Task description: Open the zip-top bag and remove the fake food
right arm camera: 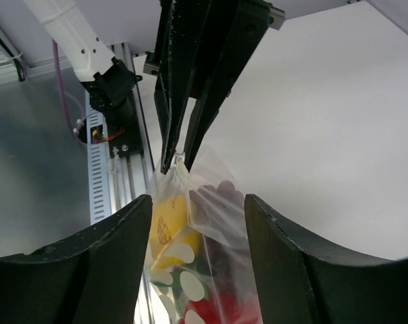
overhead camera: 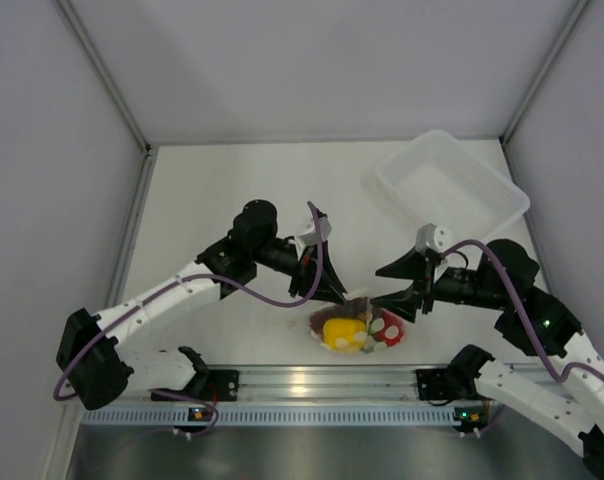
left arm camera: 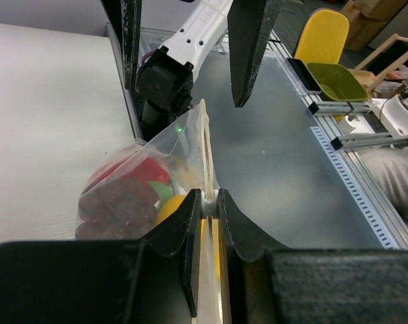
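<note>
The zip-top bag (overhead camera: 354, 322) hangs between my grippers near the table's front edge, holding the fake food: a yellow pepper (overhead camera: 342, 333), a red piece and dark purple grapes (overhead camera: 355, 308). My left gripper (overhead camera: 344, 297) is shut on the zip strip (left arm camera: 207, 152) at the bag's top corner; the left wrist view shows its jaws pinching the strip (left arm camera: 211, 201). My right gripper (right arm camera: 197, 202) is open, its fingers (right arm camera: 123, 256) on either side of the bag (right arm camera: 214, 236) without touching it. The yellow pepper (right arm camera: 167, 226) shows through the plastic.
A rigid clear rectangular tray (overhead camera: 452, 190) stands at the back right. A metal rail (overhead camera: 312, 380) runs along the table's near edge just in front of the bag. Grey walls close the left, back and right.
</note>
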Controlling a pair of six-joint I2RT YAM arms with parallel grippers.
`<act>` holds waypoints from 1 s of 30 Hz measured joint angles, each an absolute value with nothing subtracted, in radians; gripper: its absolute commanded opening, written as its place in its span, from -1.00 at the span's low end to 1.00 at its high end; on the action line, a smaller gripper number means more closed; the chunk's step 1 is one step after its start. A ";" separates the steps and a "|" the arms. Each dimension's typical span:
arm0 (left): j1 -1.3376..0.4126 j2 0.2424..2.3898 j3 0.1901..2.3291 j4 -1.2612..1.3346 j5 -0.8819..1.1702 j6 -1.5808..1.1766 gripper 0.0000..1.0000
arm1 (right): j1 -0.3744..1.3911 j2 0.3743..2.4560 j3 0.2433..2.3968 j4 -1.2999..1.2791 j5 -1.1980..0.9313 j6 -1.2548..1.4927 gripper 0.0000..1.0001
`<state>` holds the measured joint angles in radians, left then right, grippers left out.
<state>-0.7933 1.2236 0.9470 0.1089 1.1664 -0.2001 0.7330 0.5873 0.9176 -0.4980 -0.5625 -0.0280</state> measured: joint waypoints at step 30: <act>-0.786 1.240 1.077 -0.048 1.053 -0.104 -1.00 | 0.733 0.578 0.866 -0.443 -0.467 0.063 -1.00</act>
<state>-0.7860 1.2396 1.0775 -0.0483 1.0531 -0.1043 0.7334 0.5777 0.8661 -0.4427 -0.4671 0.0631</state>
